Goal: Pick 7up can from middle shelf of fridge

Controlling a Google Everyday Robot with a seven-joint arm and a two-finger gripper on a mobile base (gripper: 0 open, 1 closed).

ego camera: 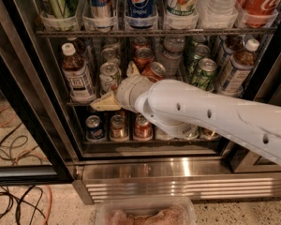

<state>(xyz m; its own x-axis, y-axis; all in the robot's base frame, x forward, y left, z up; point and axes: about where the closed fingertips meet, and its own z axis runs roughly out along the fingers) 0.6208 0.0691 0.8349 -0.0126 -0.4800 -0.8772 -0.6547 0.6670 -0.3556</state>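
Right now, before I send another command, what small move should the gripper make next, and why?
Probably ease the gripper a little deeper toward the 7up can on the middle shelf. Its fingers look open, one low in front of the can and one to its right, not closed on it.

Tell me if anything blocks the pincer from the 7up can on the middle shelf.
Nothing visible does. The pincer is open, right at the 7up can, which stands at the front of the middle shelf. The orange can stands to one side, not between them.
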